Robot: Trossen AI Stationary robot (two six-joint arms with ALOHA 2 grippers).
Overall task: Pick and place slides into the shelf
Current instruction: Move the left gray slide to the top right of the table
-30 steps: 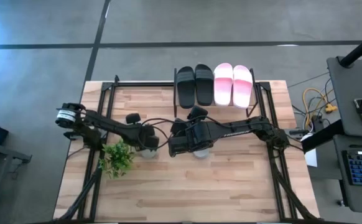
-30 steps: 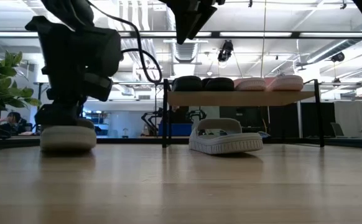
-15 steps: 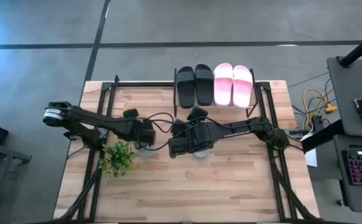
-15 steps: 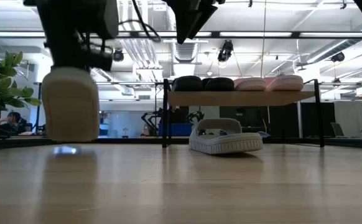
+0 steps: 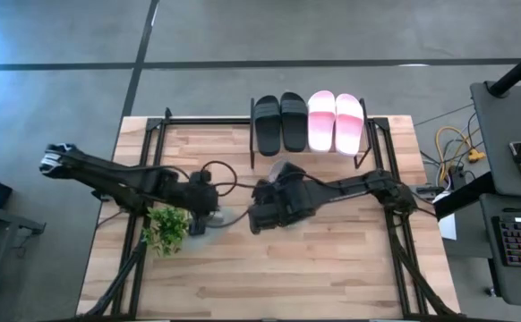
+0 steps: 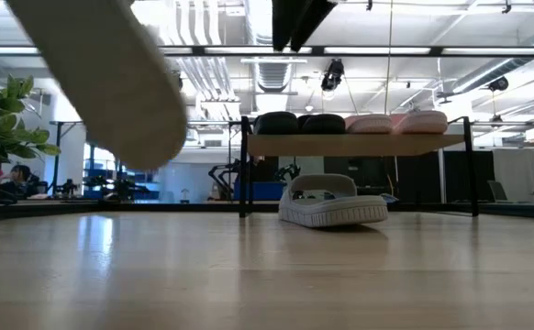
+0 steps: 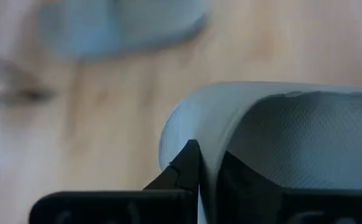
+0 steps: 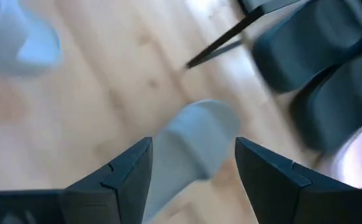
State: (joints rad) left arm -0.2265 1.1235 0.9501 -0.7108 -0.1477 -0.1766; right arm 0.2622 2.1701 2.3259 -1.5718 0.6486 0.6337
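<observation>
My left gripper (image 5: 205, 204) is shut on one grey slide (image 5: 222, 217), which hangs high and tilted in the low view (image 6: 102, 82), sole toward the camera. The other grey slide (image 6: 331, 209) lies sole-down on the table in front of the shelf (image 6: 359, 144). My right gripper (image 8: 193, 168) hovers open above it, fingers on either side of the slide (image 8: 190, 149) without touching; in the high view the gripper (image 5: 262, 213) hides it. A black pair (image 5: 278, 121) and a pink pair (image 5: 335, 121) lie on the shelf's top board. My left gripper pinches a thin pale edge of the grey slide (image 7: 209, 183) between its two fingers (image 7: 187, 168), beside the textured grey surface (image 7: 299, 130). The slide is lifted clear of the table and tilted.
A potted plant (image 5: 166, 228) stands just on the near-left side of my left gripper and shows at the low view's left edge (image 6: 1, 119). Bare wooden tabletop (image 5: 314, 268) stretches along the near side. Black frame legs (image 6: 244, 170) bound the shelf's lower space.
My left gripper has risen with the grey slide and drawn a little toward the table's left. The slide, flat on the table a second ago, first stood on end and is now lifted clear and tilted, high above the tabletop.
</observation>
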